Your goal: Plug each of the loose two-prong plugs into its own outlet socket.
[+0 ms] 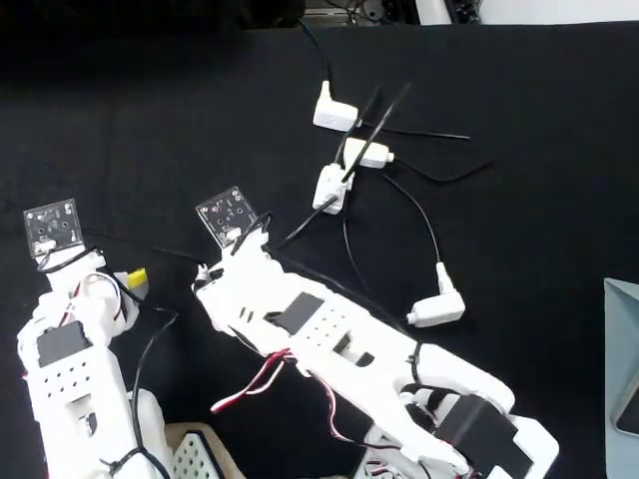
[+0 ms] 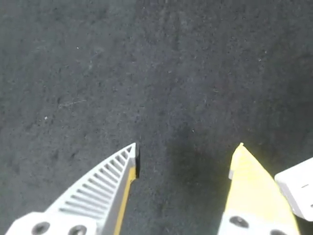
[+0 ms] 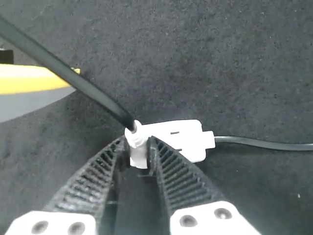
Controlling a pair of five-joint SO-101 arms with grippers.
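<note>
My right gripper (image 3: 137,143) is shut on a small white plug (image 3: 138,149) whose black cord (image 3: 73,78) runs off from it. The plug lies against a white outlet socket (image 3: 186,139) with its own thin cable, on the black cloth. From above, this gripper (image 1: 207,275) sits left of centre. My left gripper (image 2: 187,148) stands open over bare cloth, one finger yellow (image 2: 254,191); it (image 1: 136,279) is a short way left of the right one. More white sockets and plugs (image 1: 334,112), (image 1: 367,155), (image 1: 329,187), (image 1: 436,305) lie farther back and to the right.
Black cables (image 1: 424,225) loop across the cloth between the white pieces. A teal object (image 1: 623,369) sits at the right edge and a cardboard box (image 1: 195,451) at the front. Square marker plates (image 1: 52,227), (image 1: 228,214) stand by the wrists.
</note>
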